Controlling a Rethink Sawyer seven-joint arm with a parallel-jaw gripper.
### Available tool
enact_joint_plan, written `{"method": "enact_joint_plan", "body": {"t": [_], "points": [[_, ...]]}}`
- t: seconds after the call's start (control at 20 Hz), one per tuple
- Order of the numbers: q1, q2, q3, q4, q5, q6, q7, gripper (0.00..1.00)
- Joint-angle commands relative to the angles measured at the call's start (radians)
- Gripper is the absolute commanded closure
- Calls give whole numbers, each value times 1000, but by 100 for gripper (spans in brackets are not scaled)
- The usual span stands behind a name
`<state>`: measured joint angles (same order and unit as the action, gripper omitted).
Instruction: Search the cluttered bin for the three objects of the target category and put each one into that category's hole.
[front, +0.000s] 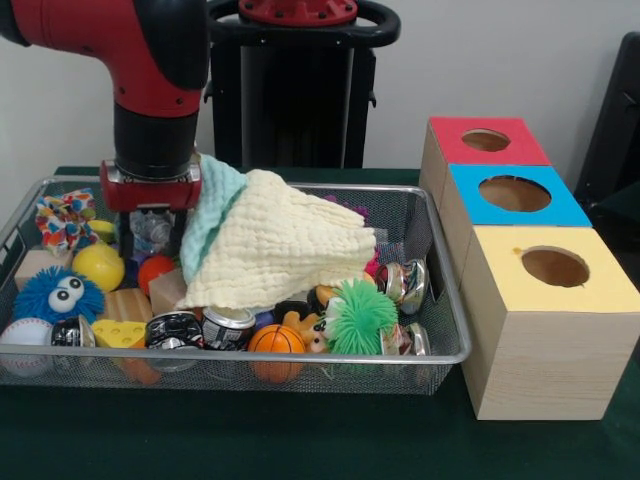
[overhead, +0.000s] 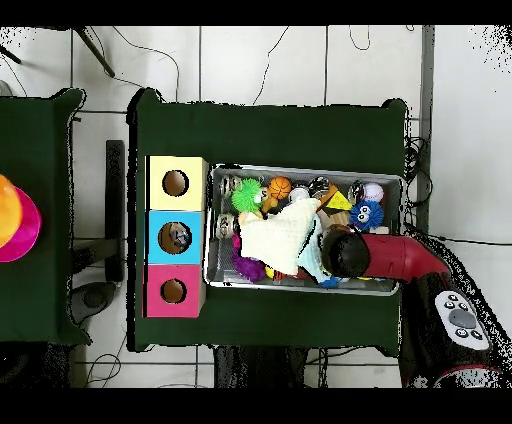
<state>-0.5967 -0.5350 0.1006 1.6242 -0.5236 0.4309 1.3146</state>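
A wire bin (front: 440, 355) (overhead: 300, 172) is packed with toys, cans and blocks. A pale yellow cloth with a mint edge (front: 275, 245) (overhead: 283, 236) lies tented over the middle, its peak up against the gripper's right side. The gripper (front: 150, 232) (overhead: 345, 254) is down inside the bin's left rear part, above a clear bottle. It does not hold the cloth. Round it lie a yellow ball (front: 98, 266), an orange ball (front: 155, 271), a blue fuzzy ball with eyes (front: 60, 293), crushed cans (front: 228, 325), a small basketball (front: 275, 340) and a green spiky ball (front: 360, 315).
Right of the bin stand three wooden boxes with round holes: yellow top (front: 555, 268) (overhead: 175, 183), blue top (front: 515, 193) (overhead: 175, 237), red top (front: 486, 140) (overhead: 173, 291). A baseball (front: 22, 338), cheese wedge (front: 118, 335), wood blocks (front: 125, 305) and shiny cans (front: 405, 282) crowd the bin.
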Motion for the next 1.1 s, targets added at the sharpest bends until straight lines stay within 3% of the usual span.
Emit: {"method": "enact_joint_plan", "body": {"t": [0.05,0.45,0.8,1.1], "points": [[4,27,12,100,12,140,50,0],[-6,25,17,64,-4,180,-3,0],[30,-9,-22,45,-22,314,-43,0],[39,-26,-35,31,-46,362,-65,0]]}}
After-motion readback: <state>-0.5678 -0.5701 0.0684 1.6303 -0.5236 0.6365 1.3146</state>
